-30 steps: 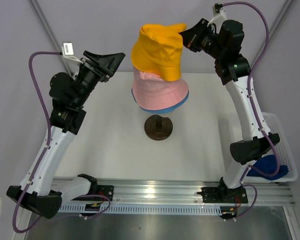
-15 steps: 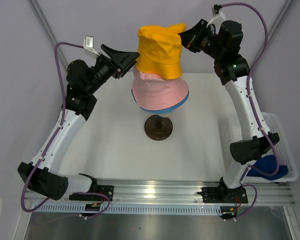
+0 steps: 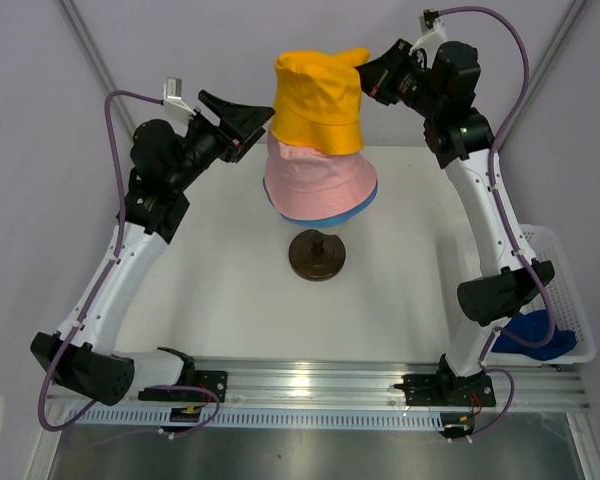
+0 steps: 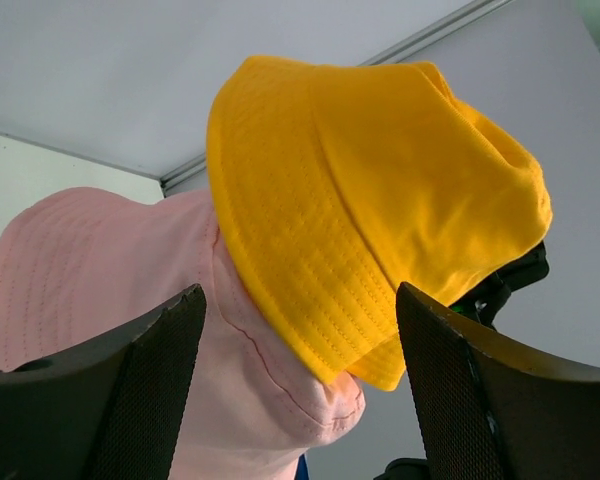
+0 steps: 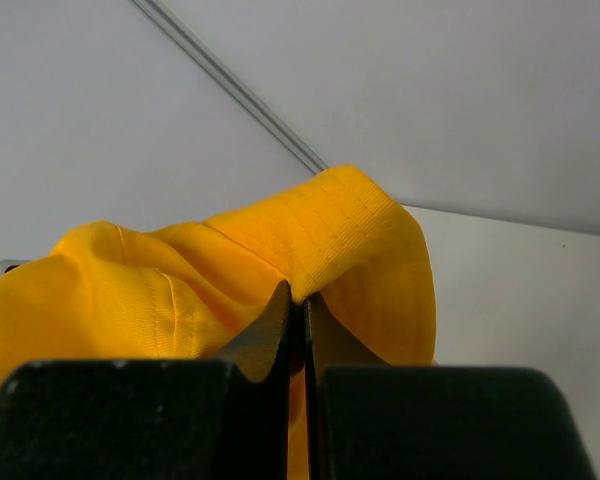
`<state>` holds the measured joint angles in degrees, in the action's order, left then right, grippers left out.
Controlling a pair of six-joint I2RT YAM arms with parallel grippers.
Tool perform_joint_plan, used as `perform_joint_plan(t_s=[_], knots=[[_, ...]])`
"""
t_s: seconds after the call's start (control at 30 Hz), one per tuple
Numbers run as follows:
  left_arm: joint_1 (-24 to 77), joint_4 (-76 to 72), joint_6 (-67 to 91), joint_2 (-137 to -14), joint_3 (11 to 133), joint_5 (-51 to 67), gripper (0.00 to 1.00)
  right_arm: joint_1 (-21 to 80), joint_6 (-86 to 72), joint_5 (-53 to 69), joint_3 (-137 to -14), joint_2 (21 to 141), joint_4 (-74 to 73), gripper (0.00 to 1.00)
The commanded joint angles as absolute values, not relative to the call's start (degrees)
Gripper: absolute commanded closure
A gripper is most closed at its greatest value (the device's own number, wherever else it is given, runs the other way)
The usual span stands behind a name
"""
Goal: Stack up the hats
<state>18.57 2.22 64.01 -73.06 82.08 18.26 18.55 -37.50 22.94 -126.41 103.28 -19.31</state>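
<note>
The yellow-orange fabric bucket hat (image 3: pixel 318 100) hangs raised above the white desk (image 3: pixel 220 280), its lower brim overlapping the crown of the pink fabric bucket hat (image 3: pixel 320 185). The pink one sits over a light blue fabric hat (image 3: pixel 368 203), of which only a sliver of brim shows. This pile stands above a dark brown round base (image 3: pixel 317 255); whatever carries it is covered by the fabric.

The right pincer (image 3: pixel 365 72) is pinched tight on the yellow hat's upper right edge. The right wrist view makes this plain: the jaws of the right pincer (image 5: pixel 300 312) meet on a stitched fold of the hat (image 5: pixel 180 280).

The left pincer (image 3: pixel 255 128) is spread wide just beside the hat's left side and has hold of nothing. From its own camera the yellow hat (image 4: pixel 370 220) and the pink hat (image 4: pixel 100 270) fill the gap between the dark fingers (image 4: pixel 140 390); whether either finger touches cloth I cannot tell.

Only the overhead view shows the navy blue fabric hat (image 3: pixel 540 335), lying crumpled in a white mesh basket (image 3: pixel 570 290) at the desk's right edge, partly hidden by the right arm.
</note>
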Motion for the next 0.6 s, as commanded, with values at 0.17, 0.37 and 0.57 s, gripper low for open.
perform_joint_plan(t_s=[0.17, 0.37, 0.57], knots=[[18.54, -3.16, 66.09, -73.30, 83.76, 22.14, 0.23, 19.07, -37.97, 23.99, -127.09, 102.92, -16.08, 1.00], [18.89, -4.91, 68.46, -75.67, 84.55, 23.47, 0.23, 19.16, -38.76, 24.61, -126.83, 103.10, -14.95, 1.00], [19.34, -7.47, 69.52, -77.60, 86.31, 24.70, 0.30, 19.34, -39.64, 25.22, -125.86, 103.18, -13.28, 1.00]])
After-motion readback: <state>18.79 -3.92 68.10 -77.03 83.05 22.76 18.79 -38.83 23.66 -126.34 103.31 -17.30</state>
